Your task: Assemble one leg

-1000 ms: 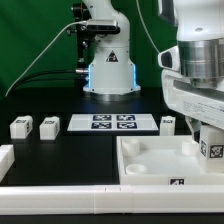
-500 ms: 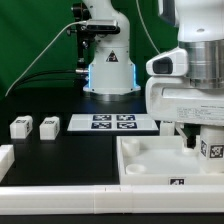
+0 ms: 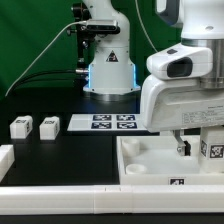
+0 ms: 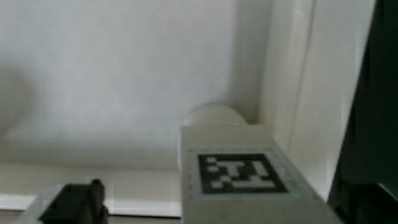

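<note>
A leg (image 3: 212, 150), a small white post with a black-and-white tag, stands upright at the large white panel's (image 3: 150, 160) corner on the exterior view's right. My gripper (image 3: 197, 148) hangs low over that corner; one dark finger (image 3: 183, 147) shows beside the leg. In the wrist view the leg (image 4: 237, 172) stands between my gripper's (image 4: 222, 205) dark fingers (image 4: 75, 205), with a gap of panel floor (image 4: 125, 80) showing between that finger and the leg. The gripper is open and holds nothing.
Two more legs (image 3: 20, 128) (image 3: 48, 126) lie on the black table at the exterior view's left. The marker board (image 3: 112, 122) lies behind the panel. Another white part (image 3: 5, 158) sits at the left edge. The robot base (image 3: 108, 70) stands at the back.
My hand has turned about the standing leg, its body swinging toward the exterior view's left and hiding a leg by the marker board. The standing leg has not moved.
</note>
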Robot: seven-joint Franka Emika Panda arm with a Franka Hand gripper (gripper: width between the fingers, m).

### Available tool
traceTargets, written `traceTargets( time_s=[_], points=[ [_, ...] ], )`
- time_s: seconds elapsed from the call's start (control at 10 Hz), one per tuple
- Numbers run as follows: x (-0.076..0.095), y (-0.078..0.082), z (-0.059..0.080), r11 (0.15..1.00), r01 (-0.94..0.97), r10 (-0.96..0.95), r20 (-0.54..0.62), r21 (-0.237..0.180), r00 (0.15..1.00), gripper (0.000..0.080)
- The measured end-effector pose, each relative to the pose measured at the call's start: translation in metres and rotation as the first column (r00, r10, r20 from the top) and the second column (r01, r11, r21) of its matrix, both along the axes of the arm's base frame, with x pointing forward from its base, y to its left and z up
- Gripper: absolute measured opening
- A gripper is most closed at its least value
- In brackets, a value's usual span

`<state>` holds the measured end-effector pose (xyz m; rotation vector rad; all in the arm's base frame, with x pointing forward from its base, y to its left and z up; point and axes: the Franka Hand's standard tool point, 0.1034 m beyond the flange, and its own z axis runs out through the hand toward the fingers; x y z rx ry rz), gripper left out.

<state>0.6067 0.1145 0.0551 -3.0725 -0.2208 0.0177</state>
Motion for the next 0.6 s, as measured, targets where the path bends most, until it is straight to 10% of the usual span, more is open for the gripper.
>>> traceTargets(
  time_s=[0.2,0.5,0.6],
  points=[
    [0.0006,-0.0019,0.0000,1.000,0.001,-0.001,0.000,0.001,1.000,0.0627],
    [0.0006,-0.0017,0.0000,1.000,0.001,-0.001,0.001,0.001,1.000,0.0273],
    [0.0006,-0.0015,0.0000,1.000,0.014,-0.014,0.000,0.001,1.000,0.0270]
  ],
)
